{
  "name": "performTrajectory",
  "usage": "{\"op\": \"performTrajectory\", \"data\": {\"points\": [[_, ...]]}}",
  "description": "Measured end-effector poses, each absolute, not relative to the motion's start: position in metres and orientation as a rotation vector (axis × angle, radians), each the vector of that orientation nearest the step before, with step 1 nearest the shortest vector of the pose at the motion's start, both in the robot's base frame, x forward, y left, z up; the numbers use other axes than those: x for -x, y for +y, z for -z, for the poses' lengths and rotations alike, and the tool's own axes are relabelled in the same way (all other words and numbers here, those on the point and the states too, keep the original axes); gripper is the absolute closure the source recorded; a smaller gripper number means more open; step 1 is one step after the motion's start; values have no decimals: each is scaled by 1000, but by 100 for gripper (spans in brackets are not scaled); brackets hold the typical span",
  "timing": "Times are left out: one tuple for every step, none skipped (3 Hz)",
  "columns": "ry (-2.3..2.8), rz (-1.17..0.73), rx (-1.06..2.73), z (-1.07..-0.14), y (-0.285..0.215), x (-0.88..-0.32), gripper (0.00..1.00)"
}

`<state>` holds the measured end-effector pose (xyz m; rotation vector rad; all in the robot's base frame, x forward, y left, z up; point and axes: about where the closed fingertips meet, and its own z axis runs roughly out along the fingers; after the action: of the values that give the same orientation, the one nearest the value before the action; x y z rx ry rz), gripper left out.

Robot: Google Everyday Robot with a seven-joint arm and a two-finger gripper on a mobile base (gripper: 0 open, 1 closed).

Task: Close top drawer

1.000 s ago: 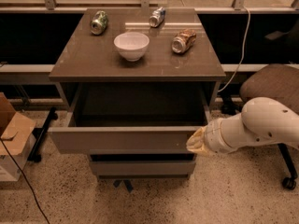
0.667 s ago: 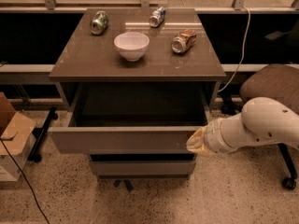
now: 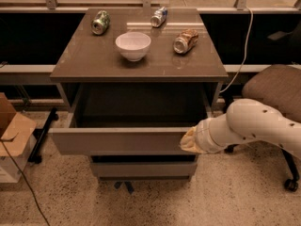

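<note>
The top drawer [image 3: 117, 140] of the grey-brown cabinet stands pulled out toward me, its flat handleless front facing the floor side and its dark inside showing no contents. My white arm reaches in from the right, and the gripper [image 3: 187, 141] sits against the right end of the drawer front, about level with it. The gripper's tip is plainly in view past the wrist.
On the cabinet top [image 3: 84, 60] stand a white bowl [image 3: 133, 45] and three cans lying on their sides: green [image 3: 100, 22], blue-silver [image 3: 159, 16], brown [image 3: 185, 41]. A lower drawer front [image 3: 141, 169] shows below. A cardboard box [image 3: 11, 135] is left, an office chair [image 3: 277, 86] right.
</note>
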<state>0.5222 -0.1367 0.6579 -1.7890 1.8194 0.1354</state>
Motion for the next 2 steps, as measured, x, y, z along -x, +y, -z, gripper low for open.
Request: {"op": "performTrajectory", "data": {"points": [[1781, -124, 1784, -654, -127, -541, 100], [1739, -101, 1775, -656, -120, -562, 100]]}}
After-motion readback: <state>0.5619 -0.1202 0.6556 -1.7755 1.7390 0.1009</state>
